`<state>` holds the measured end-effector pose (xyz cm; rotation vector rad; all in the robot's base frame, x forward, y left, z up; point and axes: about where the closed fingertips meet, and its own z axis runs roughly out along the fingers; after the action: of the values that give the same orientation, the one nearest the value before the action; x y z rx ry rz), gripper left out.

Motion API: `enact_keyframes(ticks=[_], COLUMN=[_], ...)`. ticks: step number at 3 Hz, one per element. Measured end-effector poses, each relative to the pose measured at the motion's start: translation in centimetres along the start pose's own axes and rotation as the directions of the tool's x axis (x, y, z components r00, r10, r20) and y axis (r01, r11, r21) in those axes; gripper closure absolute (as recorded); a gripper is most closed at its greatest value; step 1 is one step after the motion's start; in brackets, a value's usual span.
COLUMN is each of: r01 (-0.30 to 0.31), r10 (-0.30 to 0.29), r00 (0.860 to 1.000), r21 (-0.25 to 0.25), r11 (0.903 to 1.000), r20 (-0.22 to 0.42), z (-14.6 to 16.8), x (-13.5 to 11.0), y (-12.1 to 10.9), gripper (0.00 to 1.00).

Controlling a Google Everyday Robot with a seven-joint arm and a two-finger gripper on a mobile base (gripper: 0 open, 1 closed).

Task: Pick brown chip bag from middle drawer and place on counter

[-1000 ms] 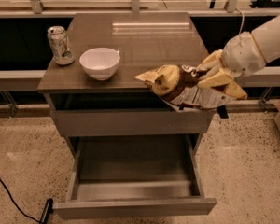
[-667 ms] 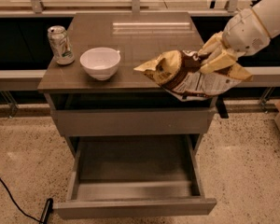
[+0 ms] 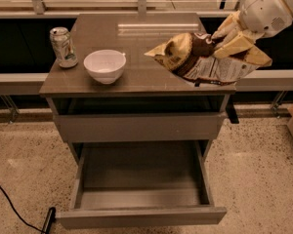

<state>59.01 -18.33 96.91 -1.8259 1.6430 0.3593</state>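
My gripper [image 3: 228, 42] is shut on the brown chip bag [image 3: 198, 57] and holds it in the air over the right part of the counter [image 3: 132, 43]. The bag is crumpled, its tan end pointing left toward the white bowl [image 3: 105, 66], its pale printed back facing down and right. The arm comes in from the upper right. The middle drawer [image 3: 141, 189] is pulled out wide below, its gray tray bare.
A silver drink can [image 3: 63, 47] stands at the counter's left edge, next to the white bowl. A black cable [image 3: 14, 208] lies on the speckled floor at lower left. A rail runs behind the cabinet.
The gripper has lifted the chip bag higher and moved it back over the counter's right side. The bowl, can and drawer have not moved.
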Motion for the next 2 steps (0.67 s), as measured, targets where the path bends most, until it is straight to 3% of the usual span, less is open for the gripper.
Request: enact_keyframes(ticks=[1,2], r01=[0.031,0.114], r10=[-0.031,-0.105], r00=[0.999,0.986], r21=[0.013,0.064], r11=[0.9994,0.9914], r20=[-0.035,-0.129], z=[0.7,1.6], x=[-0.3,0.6], y=[-1.0,-3.9], gripper=[1.0,1.0])
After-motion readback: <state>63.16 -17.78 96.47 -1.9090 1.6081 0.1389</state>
